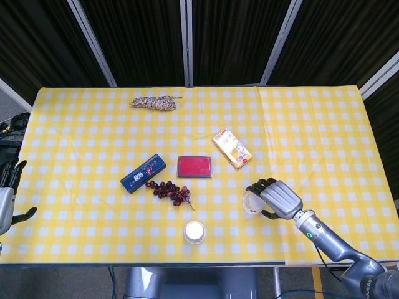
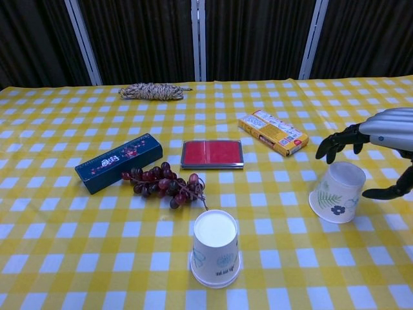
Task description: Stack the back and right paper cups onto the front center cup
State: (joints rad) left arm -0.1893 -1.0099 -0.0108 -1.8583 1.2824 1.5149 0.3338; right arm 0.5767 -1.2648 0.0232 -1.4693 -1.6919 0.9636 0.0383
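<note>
The white paper cup with a leaf-and-flower print (image 2: 338, 192) stands upside down, slightly tilted, at the near right of the yellow-checked tablecloth (image 1: 81, 131). The right hand (image 2: 371, 139) hovers over it with fingers spread and curved above the far side of the cup and the thumb low on its right; no contact shows, so the hand is open and holds nothing. In the head view the same hand (image 1: 278, 198) sits just right of the cup (image 1: 252, 202).

To do this step well, the fingers should probably come down around the cup's wall and close gently, since thin paper likely crushes or skids on cloth.

The target, a printed white inverted paper cup (image 2: 215, 247), stands at the near centre, well apart to the left. The path between looks free. Further off lie a bunch of dark red grapes (image 2: 162, 183), a flat red case (image 2: 212, 154), a dark blue printed box (image 2: 119, 162), an orange-yellow carton (image 2: 272, 132) and a coil of mottled rope (image 2: 151, 91). The left hand (image 1: 7, 190) rests open at the table's left edge.
</note>
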